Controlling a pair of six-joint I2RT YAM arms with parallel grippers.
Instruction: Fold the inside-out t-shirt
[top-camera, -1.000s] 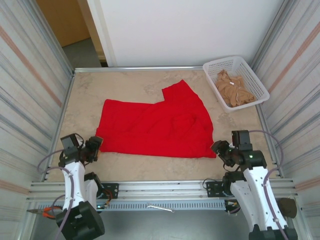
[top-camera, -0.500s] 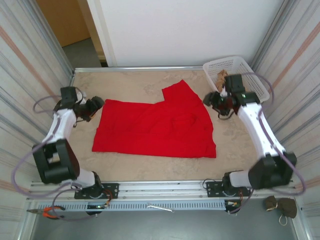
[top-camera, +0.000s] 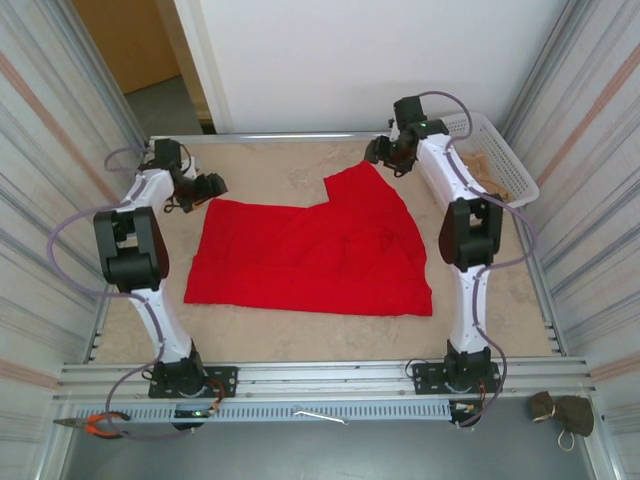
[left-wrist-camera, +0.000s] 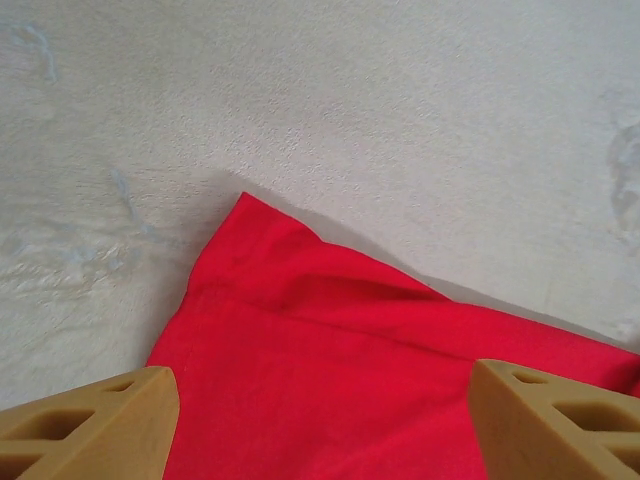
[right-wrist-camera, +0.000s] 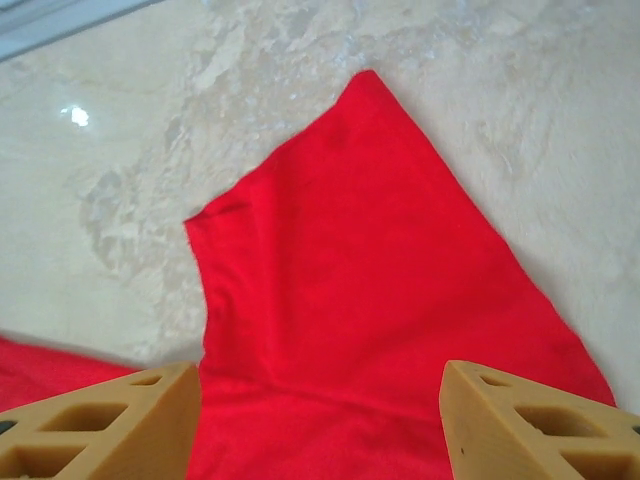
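Note:
The inside-out t-shirt lies flat and bright red in the middle of the table, one flap reaching toward the far right. My left gripper hovers open at its far left corner. In the left wrist view that corner lies below and between the tan fingers, untouched by them. My right gripper hangs open over the far right flap. The right wrist view has the pointed red flap spread under the gripper, and the jaws hold nothing.
A white basket holding tan cloth stands at the far right corner, right beside the right arm. Corrugated walls close in both sides. Pliers and a dark bundle lie below the front rail.
Both arms have swung out from the near edge to the shirt's far corners, left to the far left, right to the far right flap. Both sets of jaws have spread wider.

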